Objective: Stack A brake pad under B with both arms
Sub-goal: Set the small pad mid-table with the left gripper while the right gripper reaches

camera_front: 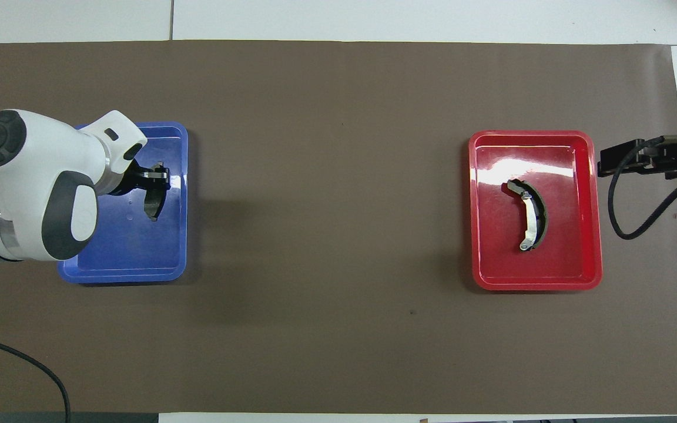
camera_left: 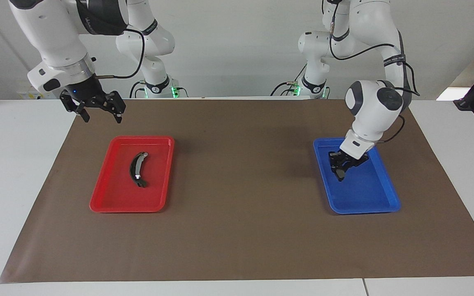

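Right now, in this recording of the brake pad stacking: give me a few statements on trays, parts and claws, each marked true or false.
1. The longer brake shoe lies in the red tray. True.
2. The left claw is down in the blue tray at the short pad. True.
3. The right claw grips the brake shoe. False: it hangs open in the air near the red tray, nothing in it.
4. The two parts are already stacked. False: each is in its own tray.
5. Both trays sit on the brown mat. True.
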